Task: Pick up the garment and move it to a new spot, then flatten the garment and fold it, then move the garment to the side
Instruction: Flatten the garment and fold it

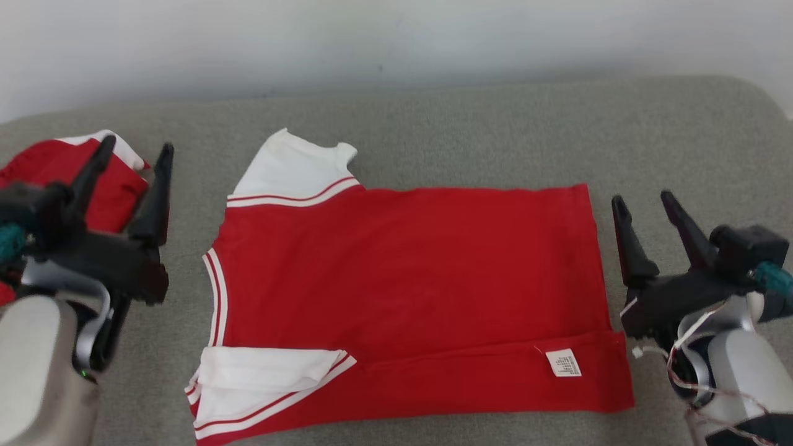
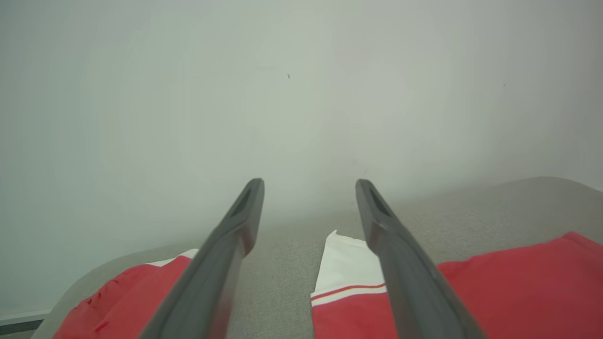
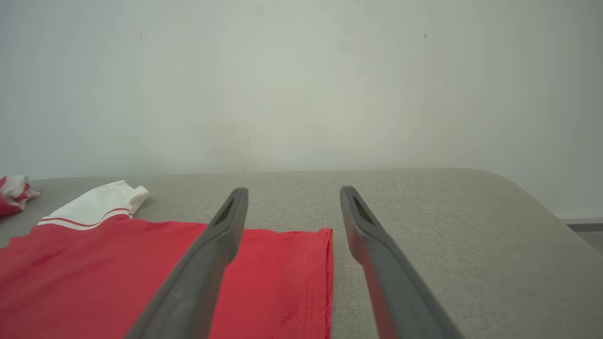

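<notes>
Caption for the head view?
Red-and-white shirt lies flat on the grey cushion, near edge folded over, left gripper and right gripper flanking it, jaws open.

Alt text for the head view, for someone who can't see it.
A red T-shirt with white sleeves lies spread on a grey cushion, its near edge folded over. The open left gripper and open right gripper flank it; another red garment sits far left.

The head camera looked down on the garment (image 1: 409, 297); both wrist cameras skimmed low across it toward the wall (image 3: 301, 84).
</notes>
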You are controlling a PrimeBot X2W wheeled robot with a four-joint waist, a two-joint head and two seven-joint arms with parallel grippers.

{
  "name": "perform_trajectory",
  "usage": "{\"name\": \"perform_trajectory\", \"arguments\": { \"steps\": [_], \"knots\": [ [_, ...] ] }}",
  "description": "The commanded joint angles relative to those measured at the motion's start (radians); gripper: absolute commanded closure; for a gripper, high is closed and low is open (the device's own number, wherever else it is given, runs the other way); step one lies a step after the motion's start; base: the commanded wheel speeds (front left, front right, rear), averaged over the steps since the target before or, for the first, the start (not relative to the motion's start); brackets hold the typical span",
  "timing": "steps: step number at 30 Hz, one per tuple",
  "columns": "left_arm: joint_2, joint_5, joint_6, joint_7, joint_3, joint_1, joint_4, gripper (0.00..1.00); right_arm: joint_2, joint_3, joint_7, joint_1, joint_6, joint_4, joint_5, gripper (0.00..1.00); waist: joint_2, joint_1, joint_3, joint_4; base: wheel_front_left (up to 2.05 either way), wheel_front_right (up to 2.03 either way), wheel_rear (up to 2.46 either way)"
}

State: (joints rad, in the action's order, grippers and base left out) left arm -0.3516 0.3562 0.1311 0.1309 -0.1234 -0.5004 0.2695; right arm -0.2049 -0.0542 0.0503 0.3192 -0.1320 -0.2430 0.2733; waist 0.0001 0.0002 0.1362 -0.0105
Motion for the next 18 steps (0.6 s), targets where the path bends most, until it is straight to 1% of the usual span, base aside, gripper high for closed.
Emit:
{"name": "perform_trajectory", "arguments": {
  "steps": [1,3,8,11,13,18],
  "knots": [
    [-0.047,0.049,-0.002,-0.039,-0.054,-0.110,0.032,0.00,-0.015,-0.006,-0.048,0.090,0.003,-0.033,0.020,0.00,-0.0001,-0.0002,0.131,-0.047,0.00,0.00,0.00],
    [-0.087,0.080,-0.002,-0.077,-0.109,-0.198,0.067,0.00,-0.035,-0.017,-0.097,0.159,0.003,-0.068,0.011,0.00,-0.0001,-0.0002,0.172,-0.057,0.00,0.00,0.00],
    [-0.155,0.171,-0.002,-0.158,-0.253,-0.410,0.170,0.00,-0.041,-0.042,-0.186,0.305,0.003,-0.136,0.026,0.00,-0.0001,-0.0002,0.259,-0.084,0.00,0.00,0.00],
    [-0.169,0.209,-0.002,-0.194,-0.344,-0.514,0.238,0.00,-0.038,-0.056,-0.234,0.369,0.003,-0.179,0.021,0.00,-0.0001,-0.0002,0.294,-0.099,0.00,0.00,0.00],
    [-0.173,0.234,-0.002,-0.216,-0.392,-0.569,0.288,0.00,-0.025,-0.069,-0.253,0.406,0.003,-0.198,0.031,0.00,-0.0001,-0.0002,0.313,-0.111,0.00,0.00,0.00],
    [-0.163,0.294,-0.002,-0.264,-0.471,-0.680,0.430,0.00,0.000,-0.112,-0.296,0.474,0.003,-0.241,0.045,0.00,-0.0001,-0.0002,0.356,-0.143,0.00,0.00,0.00]
  ]
}}
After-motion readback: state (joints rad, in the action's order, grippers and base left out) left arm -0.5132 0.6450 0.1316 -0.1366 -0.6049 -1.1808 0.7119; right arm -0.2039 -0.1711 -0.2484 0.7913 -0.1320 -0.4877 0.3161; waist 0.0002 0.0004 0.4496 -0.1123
